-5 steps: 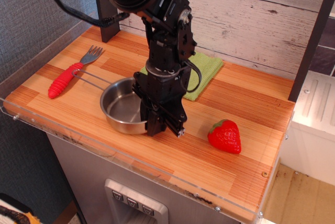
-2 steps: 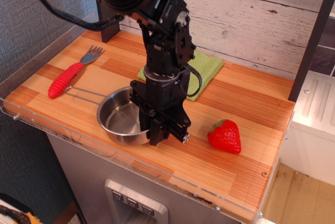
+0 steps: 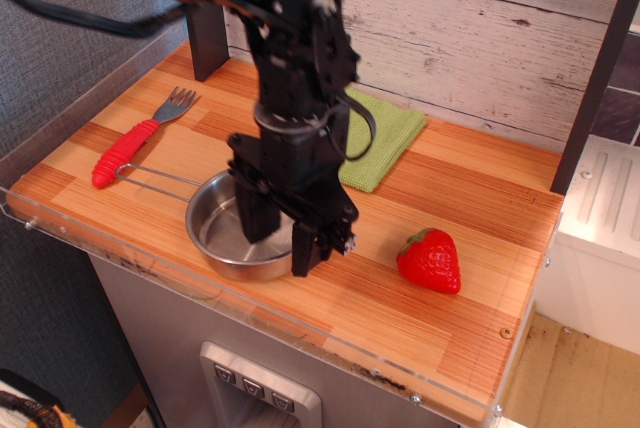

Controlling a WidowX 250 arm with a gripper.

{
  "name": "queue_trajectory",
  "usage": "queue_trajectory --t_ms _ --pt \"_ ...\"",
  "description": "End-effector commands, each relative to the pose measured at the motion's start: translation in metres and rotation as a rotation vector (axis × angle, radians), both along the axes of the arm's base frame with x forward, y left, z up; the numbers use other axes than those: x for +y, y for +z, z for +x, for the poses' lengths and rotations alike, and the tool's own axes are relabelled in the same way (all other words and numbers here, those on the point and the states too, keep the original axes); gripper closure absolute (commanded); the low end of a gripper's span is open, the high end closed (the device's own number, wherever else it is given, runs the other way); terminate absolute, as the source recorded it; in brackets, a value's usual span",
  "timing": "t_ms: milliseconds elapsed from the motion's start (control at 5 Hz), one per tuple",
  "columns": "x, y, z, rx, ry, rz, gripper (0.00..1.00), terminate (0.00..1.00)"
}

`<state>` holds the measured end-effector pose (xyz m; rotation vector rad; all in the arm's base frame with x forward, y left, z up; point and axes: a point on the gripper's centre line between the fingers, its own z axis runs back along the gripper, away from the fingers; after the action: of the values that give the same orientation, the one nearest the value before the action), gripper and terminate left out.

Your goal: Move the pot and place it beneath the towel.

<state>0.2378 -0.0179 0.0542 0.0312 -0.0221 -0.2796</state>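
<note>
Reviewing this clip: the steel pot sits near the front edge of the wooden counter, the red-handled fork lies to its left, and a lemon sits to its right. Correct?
Not quite. The thing to the right of the pot is a red strawberry, not a lemon; the observation.image view shows it. The pot does sit near the counter's front edge, with the red-handled fork lying to its left.

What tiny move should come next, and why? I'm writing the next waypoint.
Probably open and lift clear: the pot already sits at the table's front edge, on the near side of the towel, with the gripper straddling its right rim.
</note>
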Motion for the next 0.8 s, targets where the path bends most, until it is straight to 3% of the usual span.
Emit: queue_trajectory --t_ms 0,600 --pt "0.0263 0.0439 -0.0173 -0.124 0.232 -0.025 0.00 0.00" --pt "0.0321 0.0422 -0.0163 -0.082 0.216 -0.078 0.00 0.00"
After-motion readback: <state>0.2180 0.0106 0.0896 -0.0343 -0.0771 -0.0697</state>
